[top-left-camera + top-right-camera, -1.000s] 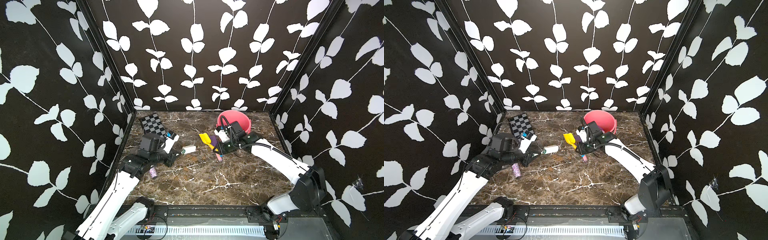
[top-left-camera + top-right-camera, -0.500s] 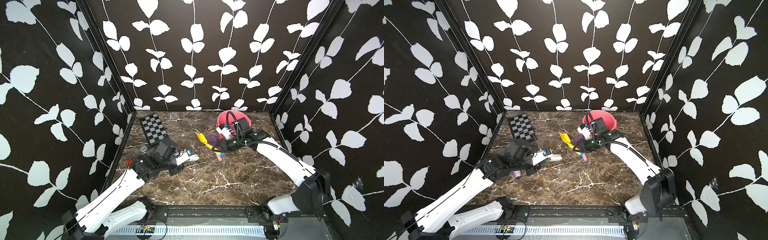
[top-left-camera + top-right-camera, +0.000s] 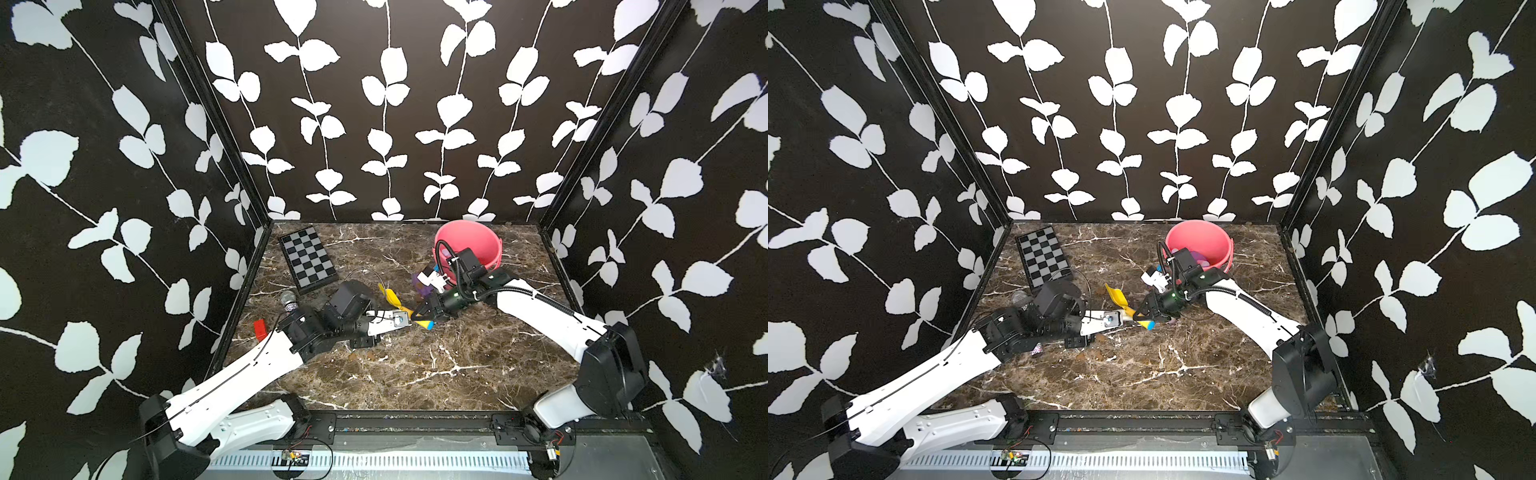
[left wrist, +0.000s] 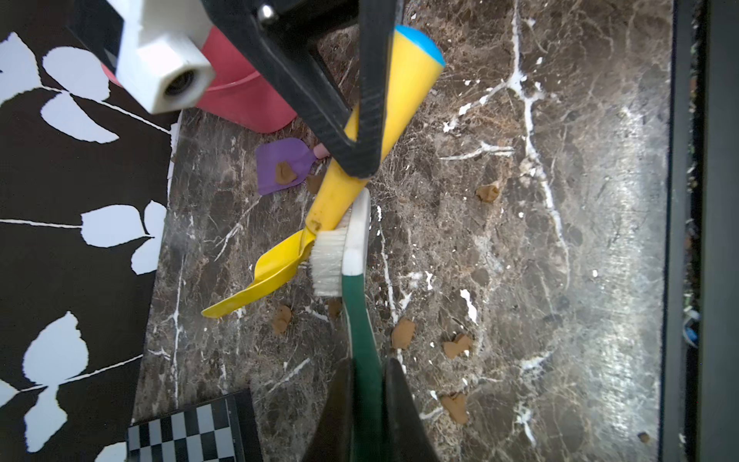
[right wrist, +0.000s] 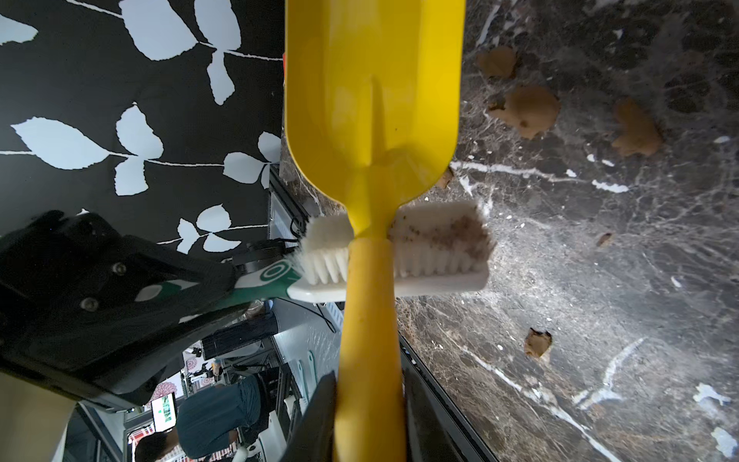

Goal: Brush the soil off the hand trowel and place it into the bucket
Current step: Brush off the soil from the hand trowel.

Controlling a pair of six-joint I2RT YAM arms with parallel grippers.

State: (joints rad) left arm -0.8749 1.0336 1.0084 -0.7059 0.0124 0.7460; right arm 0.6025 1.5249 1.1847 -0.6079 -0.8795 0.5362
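My right gripper (image 5: 370,384) is shut on the handle of the yellow hand trowel (image 5: 372,80), which has a blue end cap and hangs above the marble floor (image 3: 415,374). My left gripper (image 4: 368,364) is shut on the green handle of a white-bristled brush (image 4: 328,260). Its bristles press against the trowel's neck (image 4: 320,216), where a brown speck of soil (image 4: 314,224) sits. The bristles (image 5: 452,232) are stained brown. Soil clumps (image 4: 404,334) lie on the floor below. The pink bucket (image 3: 494,249) stands at the back right, behind the right gripper (image 3: 417,311).
A purple trowel (image 4: 282,164) with a soil clump on it lies in front of the bucket (image 4: 240,104). A chessboard (image 3: 307,257) lies at the back left. A microphone (image 3: 288,300) and a red block (image 3: 259,328) are beside the left arm. Black walls close in three sides.
My left arm swung from the left side toward the middle, carrying the brush. My right gripper brought the yellow trowel forward and away from the bucket. Brush and trowel now touch.
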